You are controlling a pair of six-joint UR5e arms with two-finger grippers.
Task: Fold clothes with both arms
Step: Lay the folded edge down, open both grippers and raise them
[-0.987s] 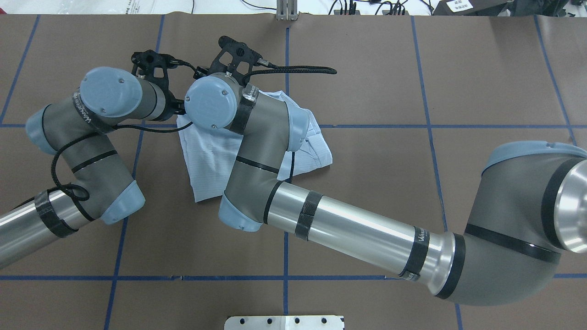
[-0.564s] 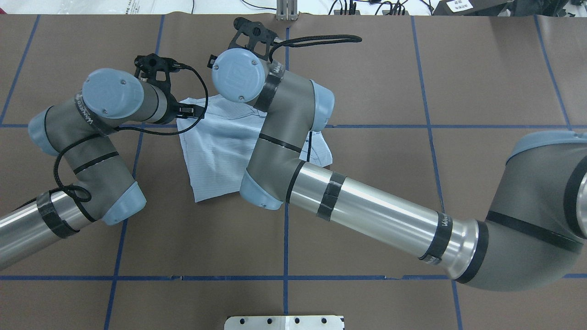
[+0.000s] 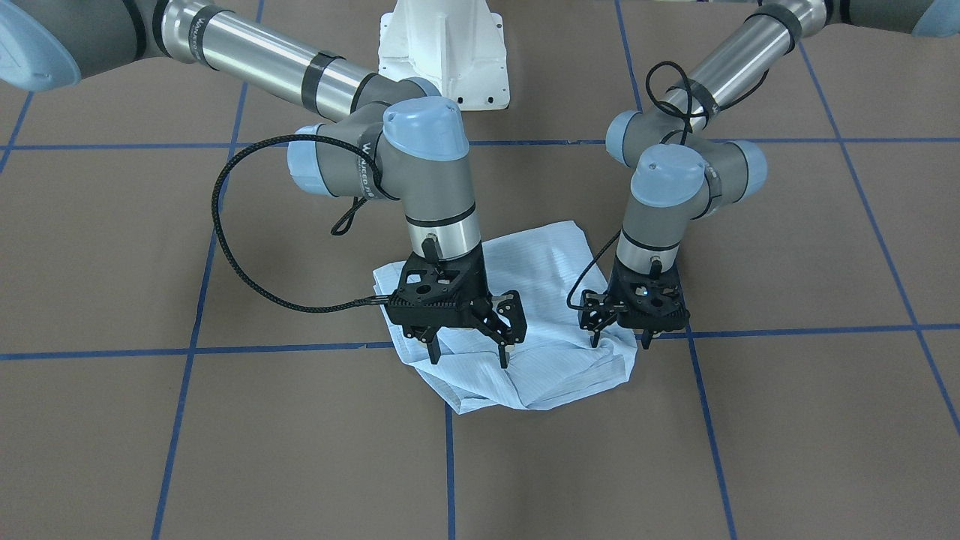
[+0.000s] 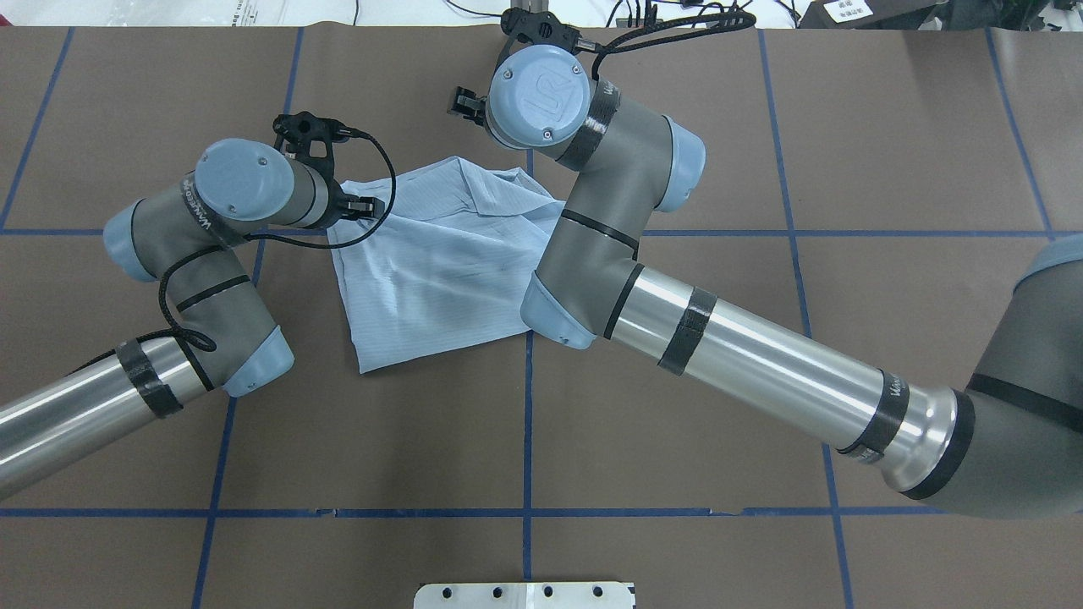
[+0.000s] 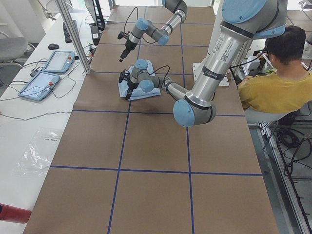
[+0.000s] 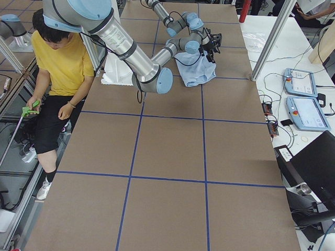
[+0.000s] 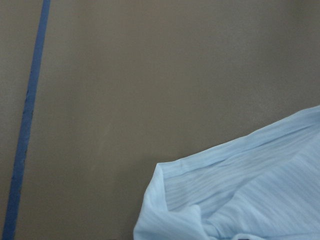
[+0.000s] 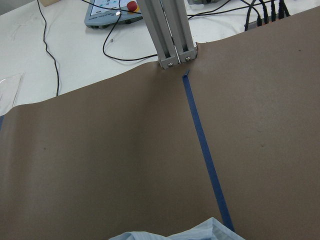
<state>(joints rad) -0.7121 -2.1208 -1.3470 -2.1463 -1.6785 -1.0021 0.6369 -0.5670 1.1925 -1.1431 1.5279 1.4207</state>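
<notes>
The clothes are one light blue pinstriped shirt point(image 4: 440, 254), lying folded into a rough square on the brown table. In the front-facing view the shirt point(image 3: 547, 262) spreads between both arms. My right gripper point(image 3: 469, 351) hangs open well above the shirt's far edge, with nothing between its fingers. My left gripper point(image 3: 622, 339) stands open at the shirt's far left corner, fingertips point(image 3: 596, 341) close to the cloth. In the overhead view the left gripper point(image 4: 365, 205) sits at that corner, and the right gripper point(image 4: 464, 101) peeks out past its wrist. The left wrist view shows a folded corner of the shirt point(image 7: 250, 190).
Blue tape lines point(image 4: 527, 423) grid the brown table. The white pedestal base point(image 3: 442, 52) stands at the robot's side. An aluminium post point(image 8: 172, 35) rises at the far edge, with teach pendants point(image 5: 48, 68) beyond. A seated person in yellow point(image 5: 278, 83) is beside the table.
The right arm has lifted off the shirt and swung toward the far edge, uncovering the cloth. The left arm has shifted slightly right. The shirt now lies flatter.
</notes>
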